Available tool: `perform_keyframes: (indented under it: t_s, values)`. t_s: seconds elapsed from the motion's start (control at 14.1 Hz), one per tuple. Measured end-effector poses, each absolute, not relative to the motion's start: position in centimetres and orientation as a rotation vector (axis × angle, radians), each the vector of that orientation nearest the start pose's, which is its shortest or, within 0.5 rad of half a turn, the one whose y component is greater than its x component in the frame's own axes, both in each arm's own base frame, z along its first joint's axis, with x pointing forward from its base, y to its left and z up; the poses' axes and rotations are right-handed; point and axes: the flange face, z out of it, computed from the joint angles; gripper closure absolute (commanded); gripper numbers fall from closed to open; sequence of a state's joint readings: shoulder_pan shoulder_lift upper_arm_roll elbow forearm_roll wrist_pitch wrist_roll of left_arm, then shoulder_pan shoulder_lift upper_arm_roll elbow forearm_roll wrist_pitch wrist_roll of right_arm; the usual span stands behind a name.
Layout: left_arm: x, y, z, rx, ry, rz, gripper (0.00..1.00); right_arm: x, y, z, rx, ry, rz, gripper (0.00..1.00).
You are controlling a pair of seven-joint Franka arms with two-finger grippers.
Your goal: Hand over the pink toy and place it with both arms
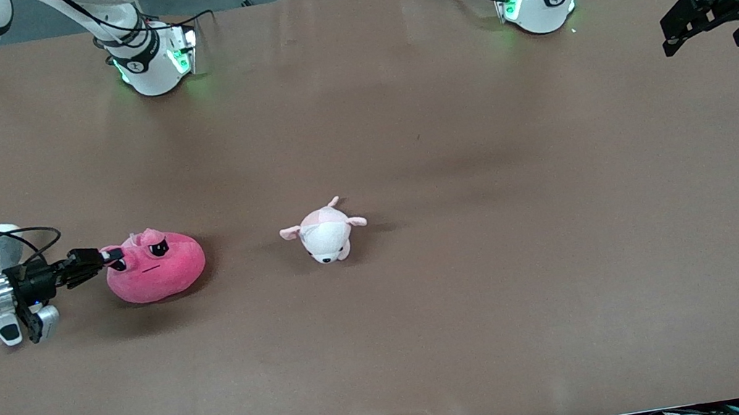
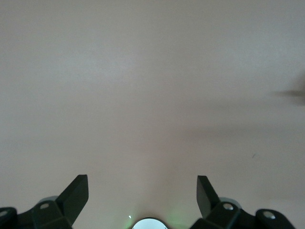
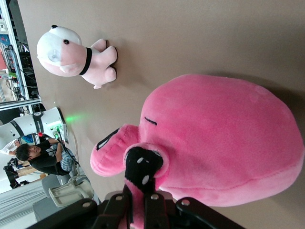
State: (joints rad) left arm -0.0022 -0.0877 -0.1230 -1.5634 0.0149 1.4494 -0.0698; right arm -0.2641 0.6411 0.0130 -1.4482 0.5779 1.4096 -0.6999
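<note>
Lowest on your front view sits the pink toy (image 1: 155, 266), resting on the brown table (image 1: 433, 337) toward the right arm's end. Take that toy as your landmark. Your right gripper (image 1: 113, 259) comes in slanting down from the table's edge at that end and meets the toy at its upper rim, beside the dark eye. Its fingers are pressed together, pinching a fold of pink plush there; the right wrist view shows the same nip, with the pinched tuft (image 3: 138, 167) bunched between the black pads and the toy's round body (image 3: 224, 143) bulging away from the gripper onto the table.

Toward the left arm's end from the toy, well apart, lies a small pale pink-and-white animal plush (image 1: 326, 232), at about the same depth.

Your left gripper (image 1: 680, 33) waits far from the toy, up over the table's corner by the left arm's base. Its fingers (image 2: 74, 195) are spread wide, with only bare table between them.
</note>
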Motion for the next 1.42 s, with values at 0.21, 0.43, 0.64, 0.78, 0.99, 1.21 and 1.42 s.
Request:
perform_keyframes:
  t_s: [0.21, 0.43, 0.64, 0.78, 0.99, 1.21, 1.42]
  values:
    - [51.0, -7.2, 66.1, -3.11, 0.1, 0.047, 0.0, 63.6, -9.6, 29.6, -2.253, -0.384, 0.391, 0.96]
    - [50.9, -7.8, 66.1, -3.108, 0.117, 0.048, 0.0, 63.6, -9.6, 29.0, -2.248, -0.381, 0.401, 0.96]
    - [50.8, -8.2, 66.0, -3.107, 0.131, 0.049, 0.0, 63.5, -9.2, 29.0, -2.208, -0.373, 0.405, 0.96]
    - [50.8, -8.3, 66.0, -3.106, 0.134, 0.051, 0.0, 63.4, -8.9, 29.2, -2.179, -0.368, 0.401, 0.96]
    - [50.7, -8.9, 66.0, -3.104, 0.149, 0.052, 0.0, 63.4, -8.8, 28.8, -2.168, -0.362, 0.403, 0.96]
    - [50.6, -9.5, 65.9, -3.102, 0.167, 0.054, 0.0, 63.4, -8.8, 28.5, -2.166, -0.36, 0.405, 0.96]
    - [50.5, -10.1, 65.8, -3.1, 0.179, 0.056, 0.0, 63.5, -8.9, 28.4, -2.174, -0.356, 0.396, 0.96]
